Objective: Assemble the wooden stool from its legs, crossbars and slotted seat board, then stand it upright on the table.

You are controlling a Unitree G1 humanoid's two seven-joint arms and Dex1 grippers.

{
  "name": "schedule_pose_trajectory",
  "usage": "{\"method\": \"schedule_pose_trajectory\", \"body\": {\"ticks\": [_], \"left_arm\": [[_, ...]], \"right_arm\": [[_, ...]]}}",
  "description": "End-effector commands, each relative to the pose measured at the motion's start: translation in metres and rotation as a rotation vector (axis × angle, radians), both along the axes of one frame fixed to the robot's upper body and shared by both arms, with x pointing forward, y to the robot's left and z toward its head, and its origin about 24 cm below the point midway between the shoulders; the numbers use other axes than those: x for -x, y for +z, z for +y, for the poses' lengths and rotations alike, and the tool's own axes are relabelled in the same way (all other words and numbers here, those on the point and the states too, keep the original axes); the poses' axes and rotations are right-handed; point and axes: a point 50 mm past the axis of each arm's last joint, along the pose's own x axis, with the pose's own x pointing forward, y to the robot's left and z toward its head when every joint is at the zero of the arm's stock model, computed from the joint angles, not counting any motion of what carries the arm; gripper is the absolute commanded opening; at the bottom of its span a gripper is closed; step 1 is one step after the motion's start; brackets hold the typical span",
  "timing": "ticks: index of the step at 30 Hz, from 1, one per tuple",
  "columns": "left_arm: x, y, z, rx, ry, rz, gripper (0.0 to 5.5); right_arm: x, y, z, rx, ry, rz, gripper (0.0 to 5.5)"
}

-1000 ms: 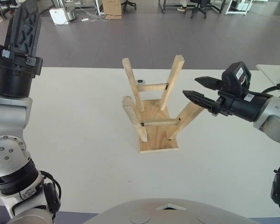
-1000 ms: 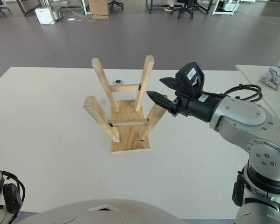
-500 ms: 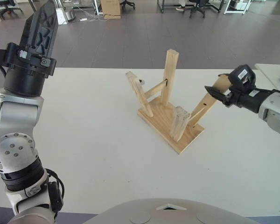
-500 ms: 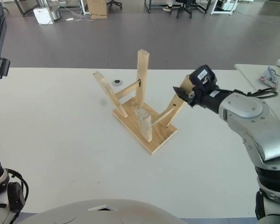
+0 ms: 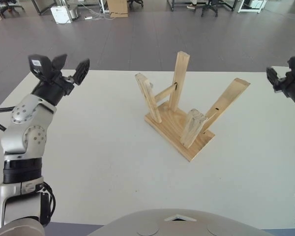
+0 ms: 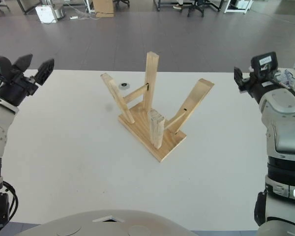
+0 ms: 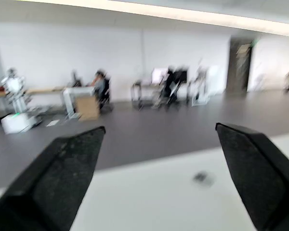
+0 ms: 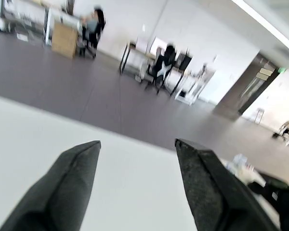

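Observation:
The wooden stool (image 5: 179, 109) rests upside down mid-table, its seat board (image 5: 173, 133) flat on the surface and four legs pointing up. The right-hand leg (image 5: 227, 100) leans outward. A crossbar (image 5: 164, 93) joins the two far legs. My left gripper (image 5: 70, 64) hovers open over the table's far left corner, well away from the stool. My right gripper (image 6: 238, 81) is open near the table's right edge, apart from the leaning leg. Both wrist views confirm it: the left gripper (image 7: 156, 144) and right gripper (image 8: 137, 149) have spread fingers with nothing between them.
A small round metal piece (image 6: 123, 86) lies on the table behind the stool. A second table (image 6: 291, 74) with small items stands to the right. Bare white tabletop (image 5: 98, 162) spreads in front of and beside the stool.
My right gripper turned the stool by its leaning leg, then let go and drew back to the right. My left arm came down from upright to the far left corner.

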Motion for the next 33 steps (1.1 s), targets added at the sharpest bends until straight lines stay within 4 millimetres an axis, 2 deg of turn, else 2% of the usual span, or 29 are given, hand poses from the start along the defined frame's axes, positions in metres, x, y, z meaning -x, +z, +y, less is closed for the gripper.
{"method": "schedule_pose_trajectory", "body": {"ticks": [1,3,4,9,11,15,17,20,24,27,29,31,33], "left_arm": [[-0.036,-0.061,0.014,-0.393,-0.059,0.266,4.26],[-0.041,-0.071,0.005,-0.399,-0.095,0.289,4.26],[-0.043,-0.074,0.001,-0.405,-0.115,0.29,4.26],[-0.052,-0.078,-0.022,-0.405,-0.217,0.252,4.26],[-0.053,-0.082,-0.031,-0.403,-0.256,0.238,4.26],[-0.056,-0.103,-0.066,-0.474,-0.283,0.227,4.26],[-0.062,-0.096,-0.078,-0.466,-0.294,0.19,4.26],[-0.064,-0.093,-0.083,-0.482,-0.316,0.176,4.26],[-0.062,-0.104,-0.088,-0.531,-0.339,0.224,4.26],[-0.058,-0.119,-0.081,-0.616,-0.283,0.308,4.26],[-0.052,-0.134,-0.078,-0.76,-0.291,0.375,4.26],[-0.045,-0.148,-0.076,-0.823,-0.285,0.43,4.26],[-0.043,-0.15,-0.073,-0.856,-0.274,0.432,4.26]], "right_arm": [[0.058,-0.129,0.041,-0.125,0.255,0.582,2.89],[0.078,-0.15,0.056,-0.16,0.333,0.688,2.89],[0.08,-0.154,0.059,-0.168,0.343,0.7,2.89],[0.058,-0.15,0.072,-0.181,0.336,0.601,2.89],[0.056,-0.147,0.075,-0.185,0.351,0.593,2.89],[0.049,-0.148,0.076,-0.184,0.347,0.59,2.89],[0.036,-0.152,0.08,-0.173,0.353,0.578,2.89],[0.006,-0.161,0.089,-0.107,0.356,0.549,2.89],[-0.041,-0.148,0.106,-0.047,0.38,0.441,2.89],[-0.05,-0.143,0.113,-0.041,0.406,0.414,2.89],[-0.05,-0.144,0.115,-0.042,0.421,0.409,2.89],[-0.049,-0.144,0.117,-0.045,0.436,0.406,2.89],[-0.046,-0.145,0.117,-0.05,0.44,0.408,2.89]]}}
